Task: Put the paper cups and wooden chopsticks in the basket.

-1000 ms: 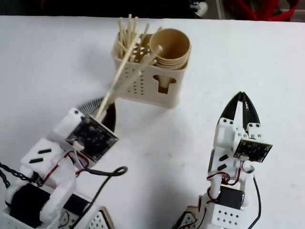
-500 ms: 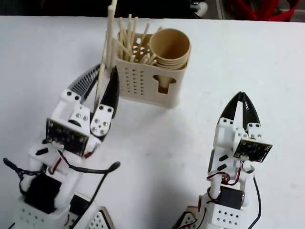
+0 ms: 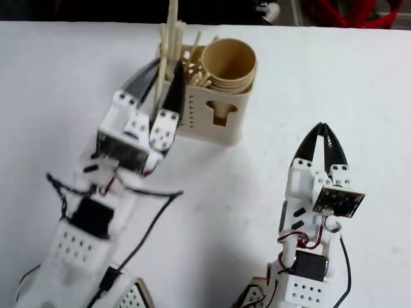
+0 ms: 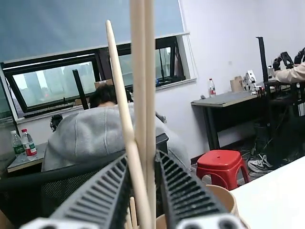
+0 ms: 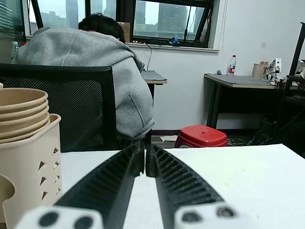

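Wooden chopsticks [image 3: 171,19]: pale, thin, straight, near upright above the basket [image 3: 212,119], over its stick-filled side | left gripper [image 3: 167,65]: fingers clamped on their lower part, by the basket's rim | paper cups [image 3: 229,58]: tan stack nested in the basket | right gripper [image 3: 324,128]: fingers pressed together, well apart over the white table [image 3: 64,77]

Paper cups [image 3: 229,59] stand right of wooden chopsticks [image 3: 178,40] in the basket [image 3: 207,117], left pincer [image 3: 167,66] just before it.

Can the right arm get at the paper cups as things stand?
Probably yes: bare table separates right gripper from paper cups; left gripper, holding chopsticks, sits at the other end of the basket.
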Action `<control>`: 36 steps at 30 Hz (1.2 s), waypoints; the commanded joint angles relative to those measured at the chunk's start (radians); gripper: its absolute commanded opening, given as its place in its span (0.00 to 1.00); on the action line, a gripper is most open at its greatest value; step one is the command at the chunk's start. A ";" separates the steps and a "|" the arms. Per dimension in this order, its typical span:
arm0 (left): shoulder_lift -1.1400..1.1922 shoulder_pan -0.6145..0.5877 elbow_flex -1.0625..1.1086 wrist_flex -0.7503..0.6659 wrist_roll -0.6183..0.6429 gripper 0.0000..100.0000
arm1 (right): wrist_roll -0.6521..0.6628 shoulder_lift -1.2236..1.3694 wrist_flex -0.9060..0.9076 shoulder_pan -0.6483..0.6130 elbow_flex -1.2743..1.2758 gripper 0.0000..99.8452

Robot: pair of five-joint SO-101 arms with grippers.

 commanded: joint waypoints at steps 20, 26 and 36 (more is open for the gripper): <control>0.513 -0.110 -0.264 -0.170 0.011 0.02 | -0.002 -0.004 -0.016 -0.008 0.009 0.02; 0.429 -0.108 -0.138 -0.169 0.011 0.09 | -0.002 -0.004 -0.016 -0.008 0.009 0.02; 0.283 -0.107 -0.029 -0.138 0.011 0.12 | -0.002 -0.004 -0.016 -0.008 0.009 0.02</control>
